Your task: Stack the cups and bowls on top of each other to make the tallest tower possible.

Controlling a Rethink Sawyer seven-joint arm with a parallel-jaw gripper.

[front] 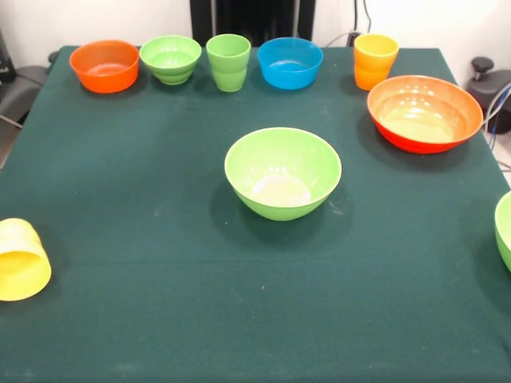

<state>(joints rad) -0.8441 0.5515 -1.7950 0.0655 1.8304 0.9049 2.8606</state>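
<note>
No gripper or arm shows in the front view. A large light green bowl (283, 171) stands upright at the table's middle. A large orange-red bowl (424, 112) stands at the right. Another large light green bowl (505, 229) is cut off by the right edge. Along the far edge stand a small orange bowl (104, 65), a small light green bowl (170, 58), a light green cup (228, 61), a small blue bowl (290, 62) and an orange-yellow cup (375, 61). A yellow cup (21, 260) lies on its side at the left edge. The purple bowl is out of view.
The table is covered with a dark green cloth (160, 239). The robot's black pedestal (251, 17) stands behind the far edge. Dark objects and cables sit off the table at the far left and far right.
</note>
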